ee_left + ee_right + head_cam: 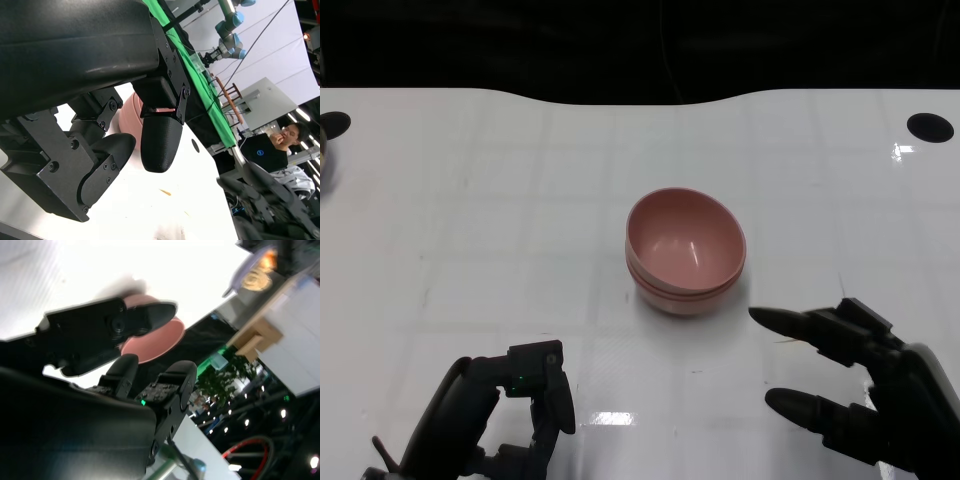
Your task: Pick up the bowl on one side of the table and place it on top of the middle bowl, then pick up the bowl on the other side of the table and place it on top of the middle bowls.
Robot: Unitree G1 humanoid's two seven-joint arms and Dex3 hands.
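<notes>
My left hand [505,415] hangs low by the tabletop's [470,230] near edge, fingers curled in on nothing. Ahead and to its right, mid-tabletop, sits the stack of pink plastic bowls [686,252], nested. My right hand [860,385] is nearer, fingers spread, empty, nothing between.

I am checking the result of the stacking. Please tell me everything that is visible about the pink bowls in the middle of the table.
The pink bowls form one nested stack near the middle of the white table. Rim lines show at least two; the exact number is unclear. They look like smooth matte plastic, empty, open side up, the top bowl slightly tilted. Neither hand touches them.
</notes>
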